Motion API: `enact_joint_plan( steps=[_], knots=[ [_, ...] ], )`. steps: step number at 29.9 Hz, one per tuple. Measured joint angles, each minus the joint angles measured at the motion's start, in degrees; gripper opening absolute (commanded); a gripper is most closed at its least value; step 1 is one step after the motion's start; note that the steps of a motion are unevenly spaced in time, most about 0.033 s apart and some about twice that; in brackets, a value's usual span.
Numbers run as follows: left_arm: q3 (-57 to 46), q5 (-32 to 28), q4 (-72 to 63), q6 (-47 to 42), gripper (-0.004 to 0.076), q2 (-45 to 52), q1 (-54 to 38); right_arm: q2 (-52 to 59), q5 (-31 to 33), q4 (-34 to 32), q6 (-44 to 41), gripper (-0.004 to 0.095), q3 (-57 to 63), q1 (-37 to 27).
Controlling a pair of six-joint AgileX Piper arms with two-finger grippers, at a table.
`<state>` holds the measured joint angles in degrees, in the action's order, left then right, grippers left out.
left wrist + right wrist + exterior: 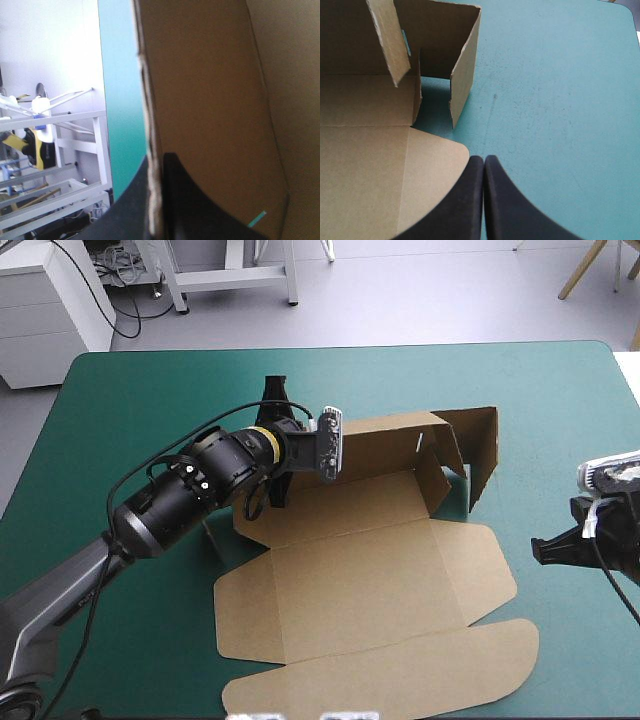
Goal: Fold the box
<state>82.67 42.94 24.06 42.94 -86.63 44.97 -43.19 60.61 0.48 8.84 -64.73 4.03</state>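
The brown box (pixel 370 570) lies in the middle of the table, its base and lid (pixel 400 675) flat. The back wall (pixel 385 445) and the right side wall (pixel 482 455) stand raised. My left gripper (pixel 296 462) is at the left end of the back wall. In the left wrist view it (pixel 156 165) is shut on the box, and the board's edge (pixel 150 125) runs up between the black fingers. My right gripper (pixel 545 548) is shut and holds nothing. It (pixel 484 159) hovers just beside the box's rounded right flap (pixel 435 165), with the raised side wall (pixel 465 75) ahead.
Bare teal-green cover (pixel 560 400) stretches right of the box and toward the far edge, and also ahead of the right gripper (pixel 560 100). The lid's rounded flap reaches close to the table's front edge. The left arm (pixel 180 500) crosses the table's left part.
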Motion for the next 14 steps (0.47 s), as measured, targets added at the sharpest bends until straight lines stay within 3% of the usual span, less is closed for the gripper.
enact_joint_plan(
  steps=[7, 14],
  knots=[
    [-10.7, -13.7, 12.2, -1.7, -0.001, 1.0, 0.0, 0.0, 0.0, 0.0, 0.0, -0.0019, 0.0, 0.0],
    [-18.5, -22.1, 33.6, -19.9, -0.001, 1.4, 0.0, 0.0, 0.4, 0.1, 0.0, -0.0019, 0.0, 0.0]
  ],
)
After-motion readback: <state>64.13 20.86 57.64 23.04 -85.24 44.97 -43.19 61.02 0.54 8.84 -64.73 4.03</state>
